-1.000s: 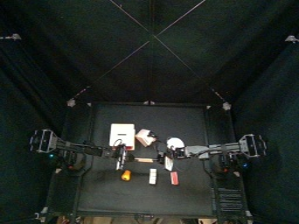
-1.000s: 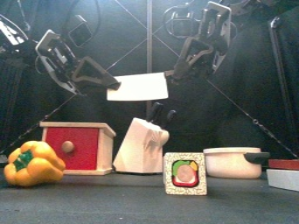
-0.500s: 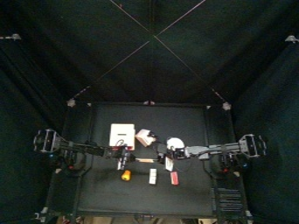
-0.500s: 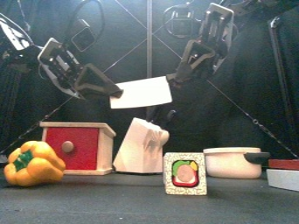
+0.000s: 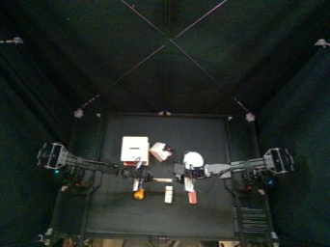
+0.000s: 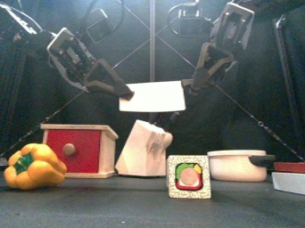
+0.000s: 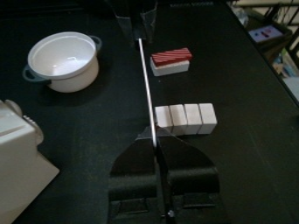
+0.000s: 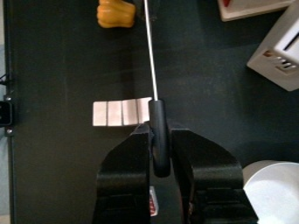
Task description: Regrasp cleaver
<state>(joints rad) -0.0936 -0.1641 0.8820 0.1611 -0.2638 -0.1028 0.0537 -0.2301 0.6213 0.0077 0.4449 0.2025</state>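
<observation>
In the front view the cleaver [image 6: 152, 96] hangs in the air at the middle of the frame, above the white knife block [image 6: 145, 149], its broad pale blade nearly level. The left gripper [image 6: 124, 92] comes down from the upper left and pinches the blade's left end; the right gripper [image 6: 184, 87] comes down from the upper right and is closed on the handle end. In the left wrist view the blade shows edge-on as a thin line running up the middle of the frame between that gripper's narrow jaws. In the right wrist view the dark handle sits clamped between the jaws.

On the table, low in the front view, a yellow pepper [image 6: 32, 167] lies at the far left, a red box [image 6: 80, 150] with a pale top stands just beside it, a sliced toy food roll stands in front at the centre, and a white pot [image 6: 243, 165] sits to the right.
</observation>
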